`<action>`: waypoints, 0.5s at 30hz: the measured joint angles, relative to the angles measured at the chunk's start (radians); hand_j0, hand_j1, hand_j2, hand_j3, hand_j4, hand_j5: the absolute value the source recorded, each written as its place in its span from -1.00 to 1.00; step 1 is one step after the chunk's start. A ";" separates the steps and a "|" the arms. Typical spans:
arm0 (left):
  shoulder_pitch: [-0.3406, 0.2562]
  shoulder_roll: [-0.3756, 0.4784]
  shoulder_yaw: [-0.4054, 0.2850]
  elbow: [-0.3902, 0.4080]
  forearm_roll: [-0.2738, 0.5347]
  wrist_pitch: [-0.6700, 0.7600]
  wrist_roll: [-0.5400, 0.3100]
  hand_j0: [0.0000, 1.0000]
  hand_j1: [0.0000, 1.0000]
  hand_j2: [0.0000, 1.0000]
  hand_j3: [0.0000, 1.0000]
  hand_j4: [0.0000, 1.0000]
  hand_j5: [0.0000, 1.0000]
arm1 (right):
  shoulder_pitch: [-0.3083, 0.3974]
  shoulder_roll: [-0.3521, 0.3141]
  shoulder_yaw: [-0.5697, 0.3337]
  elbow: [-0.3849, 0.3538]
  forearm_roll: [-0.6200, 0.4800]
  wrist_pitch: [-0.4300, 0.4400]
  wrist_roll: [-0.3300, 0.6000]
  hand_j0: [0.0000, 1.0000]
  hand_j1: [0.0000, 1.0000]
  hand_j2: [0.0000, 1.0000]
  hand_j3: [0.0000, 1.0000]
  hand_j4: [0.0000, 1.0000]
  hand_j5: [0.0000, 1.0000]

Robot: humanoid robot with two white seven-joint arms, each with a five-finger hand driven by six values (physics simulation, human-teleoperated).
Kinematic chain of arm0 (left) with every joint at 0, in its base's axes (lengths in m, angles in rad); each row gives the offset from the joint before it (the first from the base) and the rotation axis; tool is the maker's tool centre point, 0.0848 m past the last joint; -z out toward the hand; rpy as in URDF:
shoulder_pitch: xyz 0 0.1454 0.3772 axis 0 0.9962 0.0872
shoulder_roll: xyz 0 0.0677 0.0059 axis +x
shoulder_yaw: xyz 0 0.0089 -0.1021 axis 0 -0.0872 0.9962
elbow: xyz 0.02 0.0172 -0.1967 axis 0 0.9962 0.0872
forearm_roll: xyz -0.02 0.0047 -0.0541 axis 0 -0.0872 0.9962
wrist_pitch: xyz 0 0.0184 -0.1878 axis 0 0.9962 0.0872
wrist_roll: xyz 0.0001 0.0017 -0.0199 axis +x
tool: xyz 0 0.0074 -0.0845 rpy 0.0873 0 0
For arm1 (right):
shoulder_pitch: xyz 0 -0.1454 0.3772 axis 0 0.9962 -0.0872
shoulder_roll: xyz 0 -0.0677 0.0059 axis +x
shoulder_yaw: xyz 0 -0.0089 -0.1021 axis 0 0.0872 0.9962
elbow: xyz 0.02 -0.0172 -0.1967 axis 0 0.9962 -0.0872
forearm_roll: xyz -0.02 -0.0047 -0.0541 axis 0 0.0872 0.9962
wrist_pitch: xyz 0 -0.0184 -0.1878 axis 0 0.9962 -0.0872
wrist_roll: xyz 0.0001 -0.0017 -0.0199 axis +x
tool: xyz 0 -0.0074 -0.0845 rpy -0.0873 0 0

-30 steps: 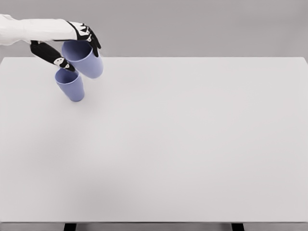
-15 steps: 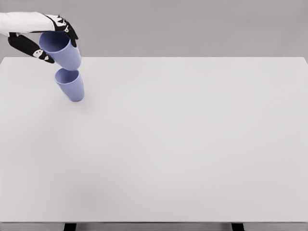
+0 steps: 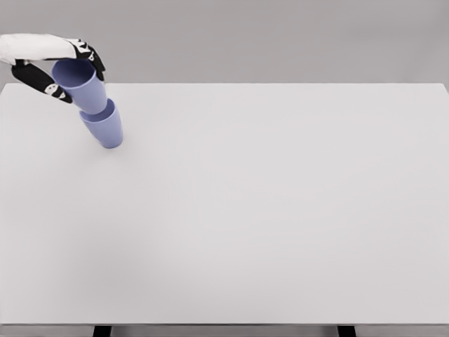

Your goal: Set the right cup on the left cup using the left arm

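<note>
- Since half a second ago, your left hand (image 3: 66, 67) has carried the held cup (image 3: 83, 86) down and a touch leftward, so its base now meets the mouth of the standing cup (image 3: 105, 125) where before it only reached the far rim.
- Your left hand is grasping the held cup near its rim: dark fingers (image 3: 95, 57) wrap the far side, and the thumb side (the lower black part, left of the cup) presses the near side.
- You can see the held cup tilted, with its open mouth leaning up and to the left and its base pointing down to the right, into the top of the standing cup.
- Whether the base has gone inside the lower cup or only overlaps its rim from this angle, you cannot tell from the head view.
- Your standing cup rests on the worktop (image 3: 266, 210) near the far-left corner, upright with a slight lean as the camera sees it, both cups the same pale blue-violet.
- Your left arm (image 3: 31, 45) comes in from the upper left edge, white sleeve level above the worktop's back edge.
- Below the front edge, two dark table legs (image 3: 102, 331) show.
</note>
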 measured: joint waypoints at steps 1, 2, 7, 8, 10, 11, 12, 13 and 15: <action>0.000 -0.003 -0.003 0.001 0.000 0.000 0.000 -0.11 -0.11 -0.11 -0.11 -0.11 -0.11 | 0.000 0.000 0.000 0.000 0.000 0.000 0.000 1.00 1.00 1.00 1.00 1.00 1.00; -0.002 -0.005 -0.005 0.002 0.000 0.000 0.000 -0.11 -0.11 -0.11 -0.11 -0.11 -0.11 | 0.000 0.000 0.000 0.000 0.000 0.000 0.000 1.00 1.00 1.00 1.00 1.00 1.00; -0.002 -0.014 -0.009 0.003 0.000 0.000 0.000 -0.11 -0.11 -0.11 -0.11 -0.11 -0.11 | 0.000 0.000 0.000 0.000 0.000 0.000 0.000 1.00 1.00 1.00 1.00 1.00 1.00; -0.002 -0.016 -0.009 0.003 0.000 0.000 0.000 -0.11 -0.11 -0.11 -0.11 -0.11 -0.11 | 0.000 0.000 0.000 0.000 0.000 0.000 0.000 1.00 1.00 1.00 1.00 1.00 1.00; -0.003 -0.018 -0.009 0.003 0.000 0.000 0.000 -0.11 -0.11 -0.11 -0.11 -0.11 -0.11 | 0.000 0.000 0.000 0.000 0.000 0.000 0.000 1.00 1.00 1.00 1.00 1.00 1.00; -0.003 -0.020 -0.009 0.003 0.001 0.000 0.000 -0.11 -0.11 -0.11 -0.11 -0.11 -0.11 | 0.000 0.000 0.000 0.000 0.000 0.000 0.000 1.00 1.00 1.00 1.00 1.00 1.00; -0.003 -0.022 -0.009 0.006 0.001 0.000 0.000 -0.11 -0.11 -0.11 -0.11 -0.11 -0.11 | 0.000 0.000 0.000 0.000 0.000 0.000 0.000 1.00 1.00 1.00 1.00 1.00 1.00; -0.003 -0.023 -0.009 0.011 0.001 0.000 0.000 -0.11 -0.11 -0.11 -0.11 -0.11 -0.11 | 0.000 0.000 0.000 0.000 0.000 0.000 0.000 1.00 1.00 1.00 1.00 1.00 1.00; -0.002 -0.027 -0.008 0.028 0.001 0.000 0.000 -0.11 -0.11 -0.11 -0.11 -0.11 -0.11 | 0.000 0.000 0.000 0.000 0.000 0.000 0.000 1.00 1.00 1.00 1.00 1.00 1.00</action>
